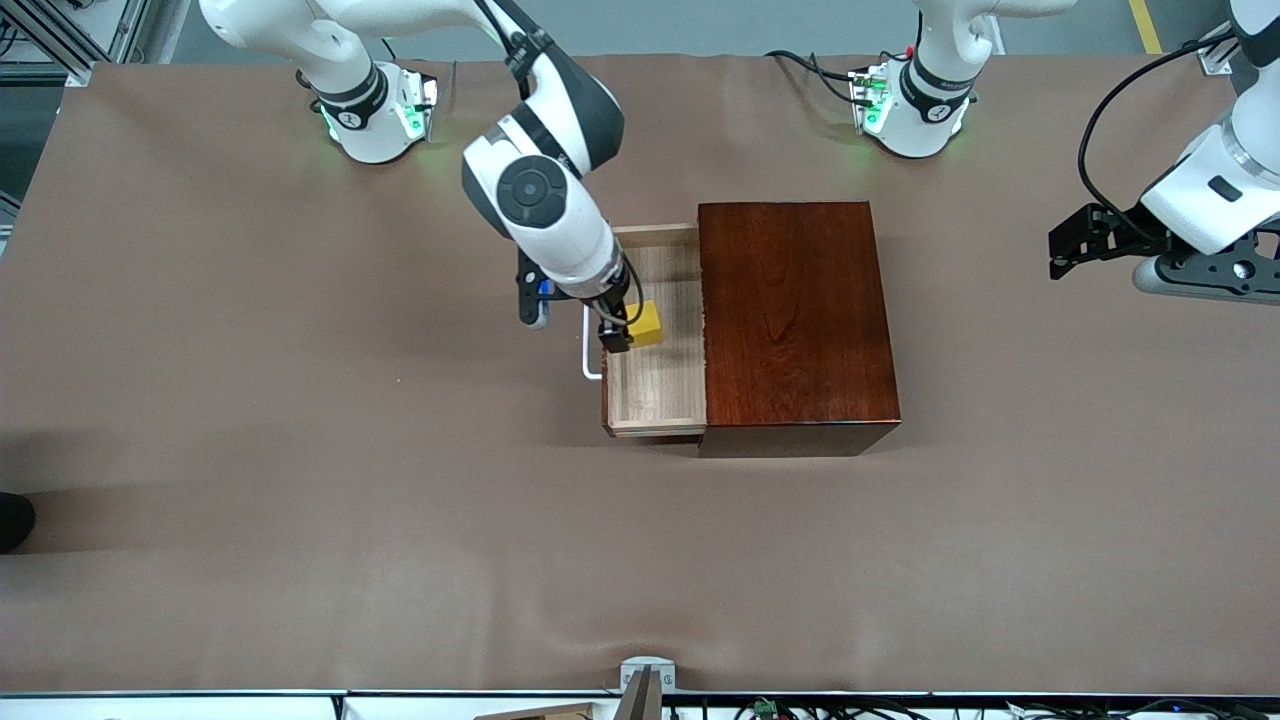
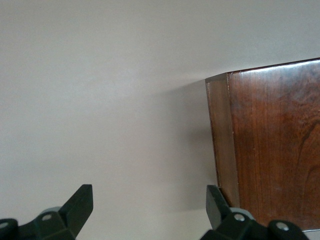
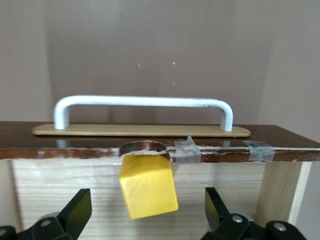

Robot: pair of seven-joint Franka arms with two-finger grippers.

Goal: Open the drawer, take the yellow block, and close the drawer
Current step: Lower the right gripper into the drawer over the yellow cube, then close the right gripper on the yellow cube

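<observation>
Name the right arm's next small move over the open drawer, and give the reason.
Probably lower the right end effector straight down and close on the yellow block. The drawer is already pulled out, the fingers are open and sit above the block, which lies loose on the drawer floor.

Glossy white arms with black joint bands and a round black cap; green lights glow at both bases; black cables; black fingers.

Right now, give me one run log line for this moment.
drawer: open | yellow block: in drawer, not gripped | right gripper: open above block | left gripper: open, waiting beside box
</observation>
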